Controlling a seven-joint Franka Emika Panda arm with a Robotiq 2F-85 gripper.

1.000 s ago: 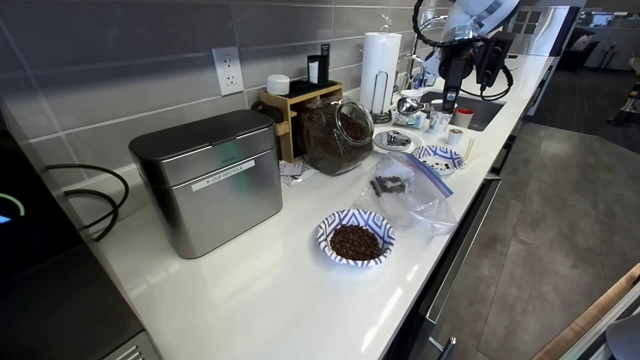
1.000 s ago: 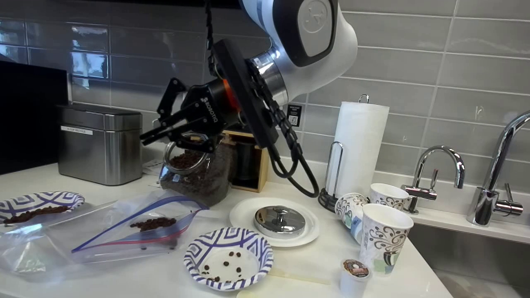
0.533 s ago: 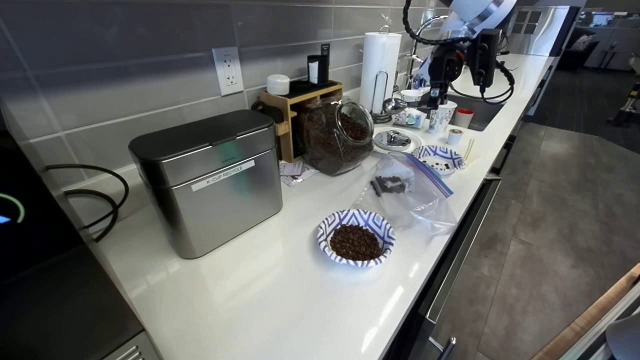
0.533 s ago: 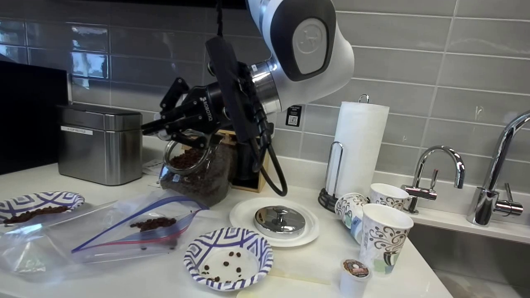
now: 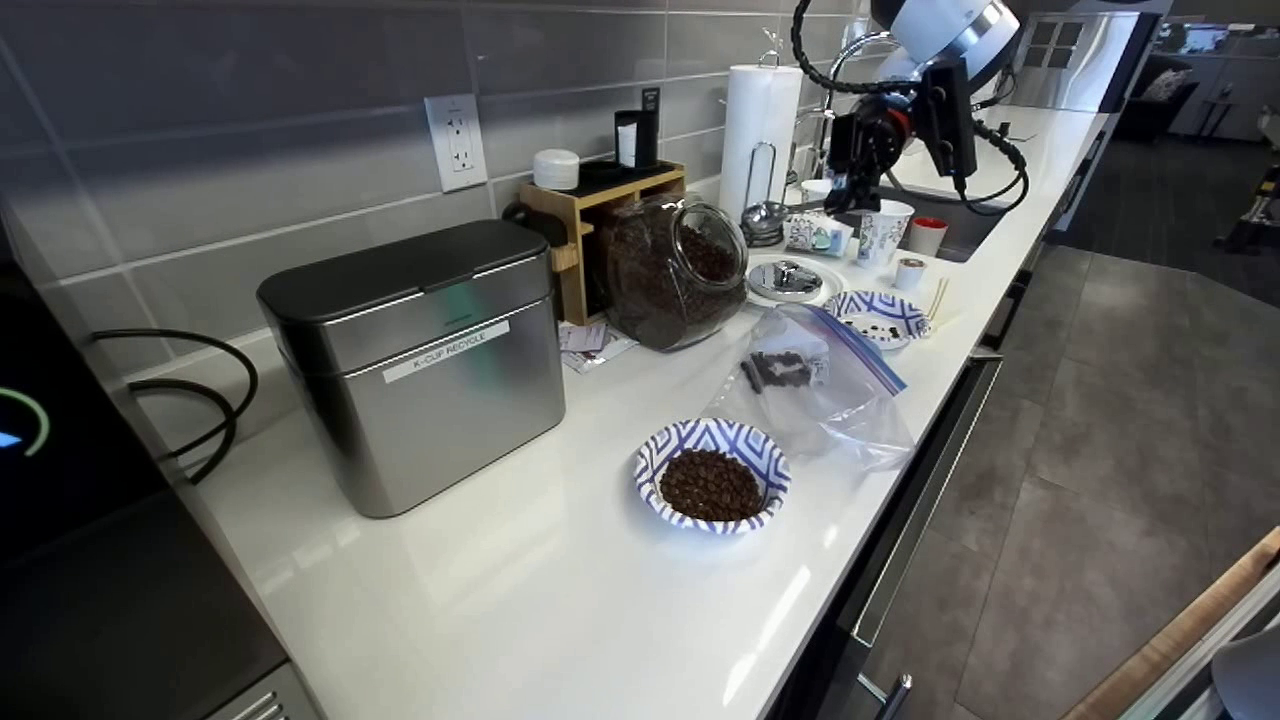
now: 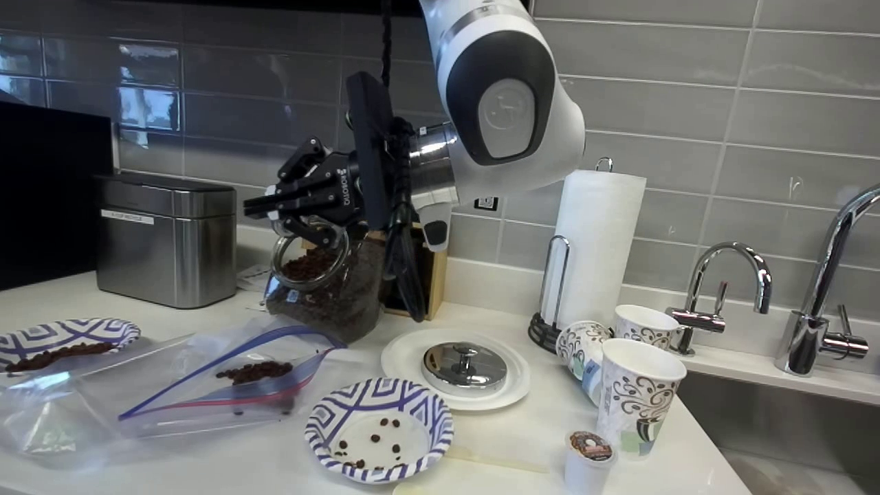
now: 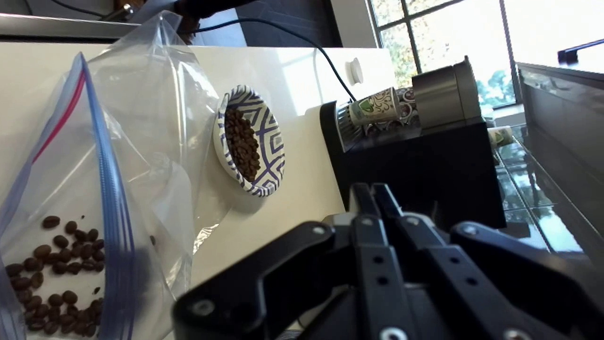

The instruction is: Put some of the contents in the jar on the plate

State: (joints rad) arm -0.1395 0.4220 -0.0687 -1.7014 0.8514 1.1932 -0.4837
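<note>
Fingers pinching the scoop by its handle (load, if any, not discernible), near the jar. Beans lie inside the jar. Recommended for scooping: align with the jar's slanted mouth, clear its rim, dip, lift level.
</note>
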